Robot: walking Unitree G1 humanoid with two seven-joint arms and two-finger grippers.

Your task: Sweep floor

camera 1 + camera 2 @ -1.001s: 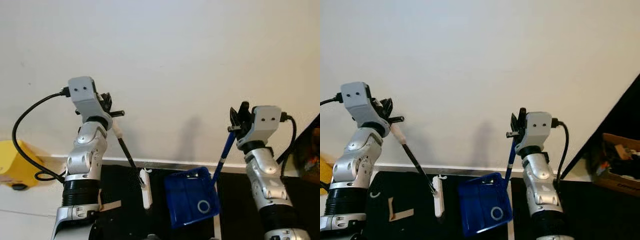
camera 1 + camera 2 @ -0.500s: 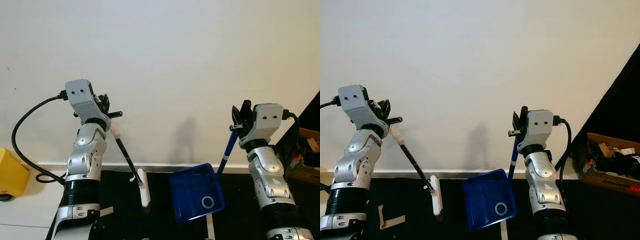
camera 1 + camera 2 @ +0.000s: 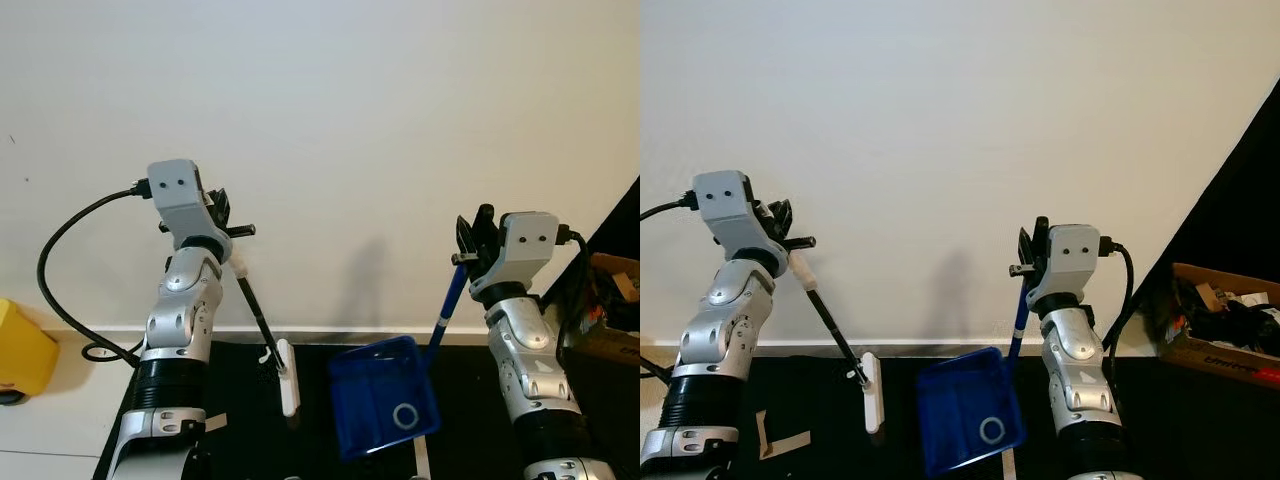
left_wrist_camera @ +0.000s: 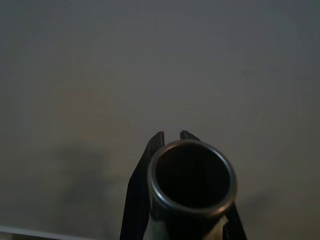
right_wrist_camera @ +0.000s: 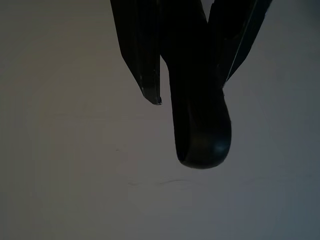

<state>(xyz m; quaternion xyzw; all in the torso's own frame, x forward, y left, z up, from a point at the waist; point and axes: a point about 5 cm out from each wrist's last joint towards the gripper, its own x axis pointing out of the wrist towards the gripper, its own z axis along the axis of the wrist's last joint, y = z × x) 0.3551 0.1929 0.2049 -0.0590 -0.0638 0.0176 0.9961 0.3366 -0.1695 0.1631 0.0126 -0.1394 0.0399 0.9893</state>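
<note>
Both tools were down on the dark floor, facing a bare white wall.

The left gripper [image 3: 222, 212] had its fingers pinched around the top of the broom [image 3: 262, 328], whose white head [image 3: 288, 376] rested near the baseboard. The right gripper [image 3: 474, 243] was clamped on the blue handle of the dustpan [image 3: 384, 409], which tilted just beside the broom head. Held so far from their working ends, either tool could probably twist in the grip, and the slanted dustpan might spill anything swept into it.
</note>
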